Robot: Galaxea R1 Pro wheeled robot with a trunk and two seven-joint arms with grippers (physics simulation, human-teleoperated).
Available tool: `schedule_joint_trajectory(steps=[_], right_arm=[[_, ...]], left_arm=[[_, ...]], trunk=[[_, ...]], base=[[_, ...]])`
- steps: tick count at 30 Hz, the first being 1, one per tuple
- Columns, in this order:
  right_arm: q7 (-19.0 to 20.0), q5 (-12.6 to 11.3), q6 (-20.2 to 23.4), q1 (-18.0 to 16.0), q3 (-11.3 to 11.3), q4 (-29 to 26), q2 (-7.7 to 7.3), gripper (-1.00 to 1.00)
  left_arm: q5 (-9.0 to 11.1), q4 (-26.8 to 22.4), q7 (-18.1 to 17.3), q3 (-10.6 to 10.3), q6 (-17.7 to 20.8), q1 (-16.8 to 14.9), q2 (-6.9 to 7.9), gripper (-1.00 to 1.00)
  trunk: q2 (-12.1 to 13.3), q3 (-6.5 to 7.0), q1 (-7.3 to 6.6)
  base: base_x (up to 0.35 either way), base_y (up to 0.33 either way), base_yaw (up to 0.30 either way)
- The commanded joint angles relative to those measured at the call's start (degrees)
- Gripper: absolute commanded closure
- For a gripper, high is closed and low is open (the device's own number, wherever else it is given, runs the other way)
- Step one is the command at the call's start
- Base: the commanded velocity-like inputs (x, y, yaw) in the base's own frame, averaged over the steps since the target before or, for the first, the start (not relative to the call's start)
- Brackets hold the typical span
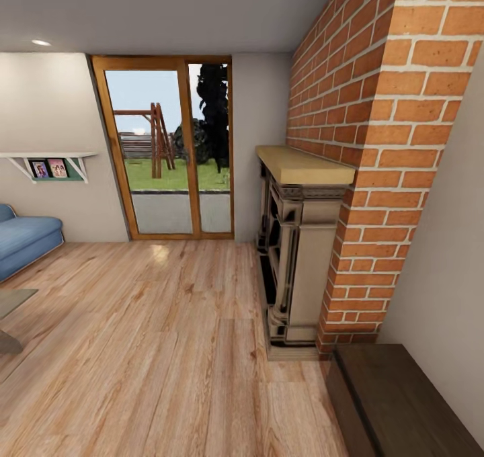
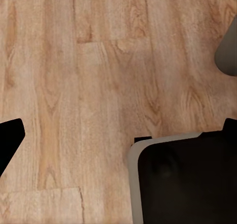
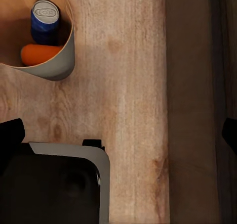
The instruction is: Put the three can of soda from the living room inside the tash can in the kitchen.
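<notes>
In the right wrist view a dark blue can of soda [image 3: 45, 22] stands upright inside an open round grey bin [image 3: 63, 61], seemingly the trash can. An orange can of soda [image 3: 39, 54] lies on its side beside it in the same bin. The bin rests on the wooden floor. My right gripper [image 3: 123, 132] is open above bare floor, apart from the bin, with nothing between its black fingertips [image 3: 11, 132]. My left gripper [image 2: 123, 127] is also open over floorboards, holding nothing, with one black fingertip [image 2: 10, 140] at the frame's edge.
A brick chimney [image 1: 376, 148] with a stone fireplace [image 1: 296, 255] stands on the right. A dark wooden bench [image 1: 396, 403] is at the near right. A glass door [image 1: 171, 148] is ahead, with a blue sofa [image 1: 23, 242] and a low table's corner [image 1: 10, 306] at left. My dark base [image 3: 54, 184] shows below the wrists.
</notes>
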Motion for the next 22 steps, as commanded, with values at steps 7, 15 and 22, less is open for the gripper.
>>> schedule_joint_trajectory(steps=[7, 15, 22], right_arm=[[0.1, 0.0, 0.0, 0.0, 0.2, -0.1, 2.34, -1.0], [0.1, 0.1, 0.0, 0.0, 0.1, -0.1, 2.81, -1.0], [0.1, 0.1, 0.0, 0.0, 0.2, 0.0, 2.86, -1.0]], left_arm=[[-0.1, 0.0, 0.0, -0.2, 0.0, 0.0, -0.02, -1.0], [-0.2, -0.1, 0.0, -0.2, 0.0, -0.1, -1.0, -1.0], [-0.2, -0.1, 0.0, -0.2, 0.0, -0.2, -1.12, -1.0]], trunk=[[0.0, 0.0, 0.0], [0.0, 0.0, 0.0], [0.0, 0.0, 0.0]], base=[[0.0, 0.0, 0.0], [0.0, 0.0, 0.0], [0.0, 0.0, 0.0]])
